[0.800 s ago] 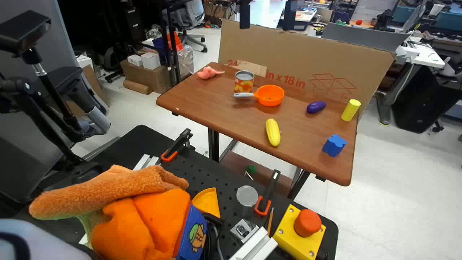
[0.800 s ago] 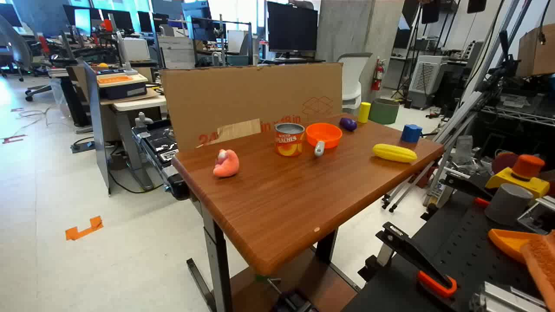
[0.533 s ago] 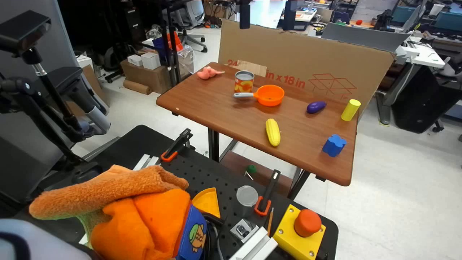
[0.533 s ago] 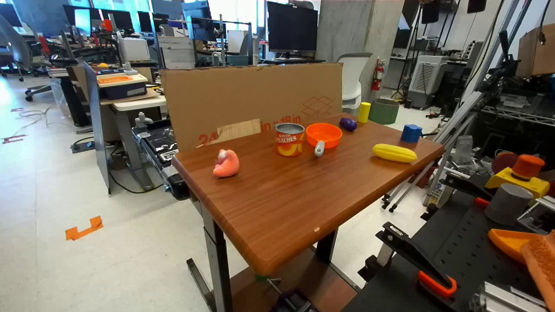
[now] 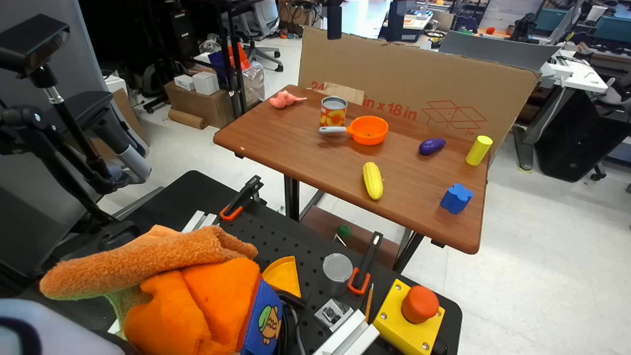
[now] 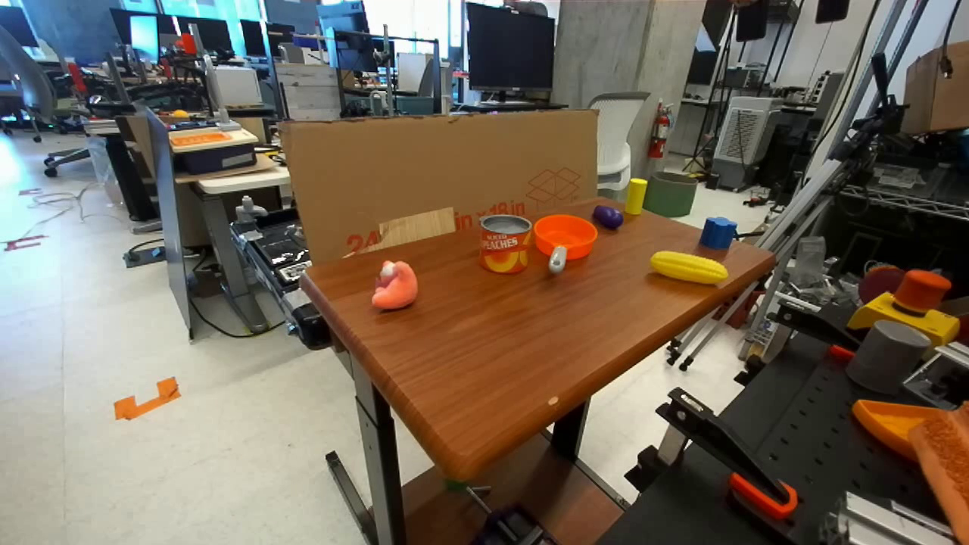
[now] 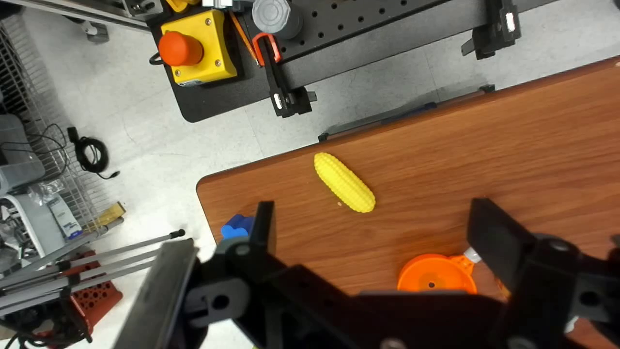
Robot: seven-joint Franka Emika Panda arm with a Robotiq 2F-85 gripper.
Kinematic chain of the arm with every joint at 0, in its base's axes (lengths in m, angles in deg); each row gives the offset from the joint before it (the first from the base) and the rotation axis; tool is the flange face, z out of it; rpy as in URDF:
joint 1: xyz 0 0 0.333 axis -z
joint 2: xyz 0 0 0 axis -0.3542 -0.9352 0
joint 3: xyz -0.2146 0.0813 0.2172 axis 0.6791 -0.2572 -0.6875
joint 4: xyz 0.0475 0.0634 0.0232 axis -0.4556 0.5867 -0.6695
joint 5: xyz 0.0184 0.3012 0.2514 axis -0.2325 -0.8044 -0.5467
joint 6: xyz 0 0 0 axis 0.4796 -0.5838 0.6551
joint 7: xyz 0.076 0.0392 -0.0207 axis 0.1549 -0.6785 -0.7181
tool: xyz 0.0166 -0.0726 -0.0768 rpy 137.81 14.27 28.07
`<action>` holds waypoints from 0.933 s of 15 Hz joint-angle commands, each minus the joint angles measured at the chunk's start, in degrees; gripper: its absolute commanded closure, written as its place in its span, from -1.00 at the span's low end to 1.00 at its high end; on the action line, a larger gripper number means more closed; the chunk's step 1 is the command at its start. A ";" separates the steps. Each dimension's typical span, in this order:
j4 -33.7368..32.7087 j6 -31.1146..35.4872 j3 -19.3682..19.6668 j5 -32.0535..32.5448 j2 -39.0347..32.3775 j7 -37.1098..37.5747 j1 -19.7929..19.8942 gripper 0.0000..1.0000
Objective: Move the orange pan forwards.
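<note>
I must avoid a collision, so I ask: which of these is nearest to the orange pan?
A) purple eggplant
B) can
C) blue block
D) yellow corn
B: in an exterior view the can stands right beside the orange pan, closer than any other option.

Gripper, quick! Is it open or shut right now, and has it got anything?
Gripper: open, holding nothing; the pan sits on the table.

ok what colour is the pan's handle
Grey. The handle shows best in an exterior view, sticking out from the pan.
</note>
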 commanded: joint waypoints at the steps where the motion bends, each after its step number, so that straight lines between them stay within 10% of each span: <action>1: -0.08 -0.14 1.27 0.32 -0.07 0.26 -1.34 -1.00; 14: -10.38 10.00 6.57 -4.71 -13.41 -9.85 -1.04 -1.00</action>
